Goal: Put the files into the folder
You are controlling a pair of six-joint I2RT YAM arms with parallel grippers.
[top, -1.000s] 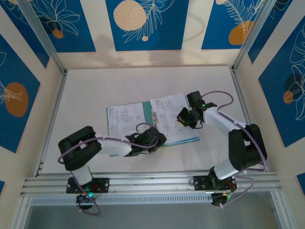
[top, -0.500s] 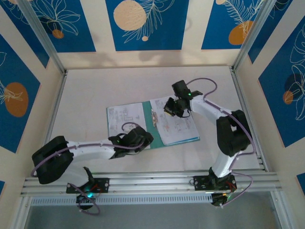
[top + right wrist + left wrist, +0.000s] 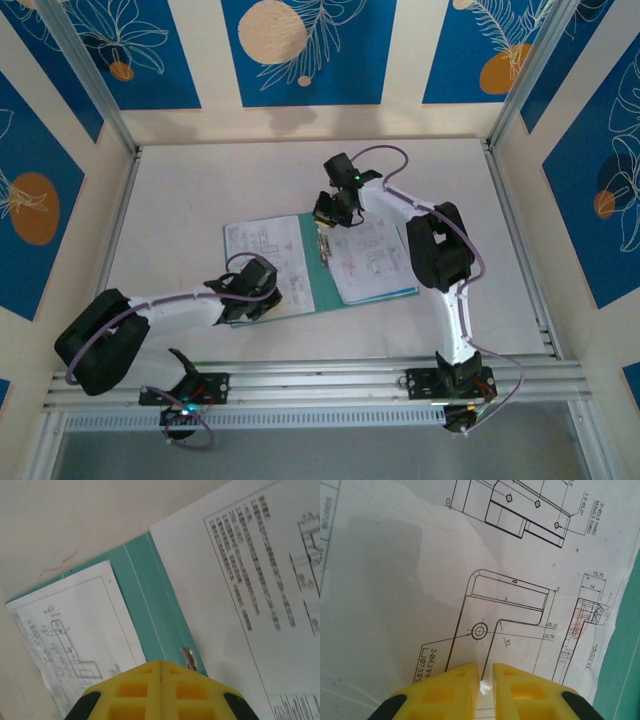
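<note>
Files (image 3: 262,245) lie on open folder (image 3: 150,610); we judge securing step. Left gripper (image 3: 484,672) nearly pressed together over them, perhaps nipping one; right gripper (image 3: 161,666) pressed together by clip (image 3: 188,656). Next: careful clip push

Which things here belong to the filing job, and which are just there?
Part of the job:
teal folder, lying open
left printed sheet on one half
right printed sheet on the other half
metal clip at the spine
left gripper, right gripper

Not part of it, all fixtures:
table
patterned wall panels
aluminium rail
</note>
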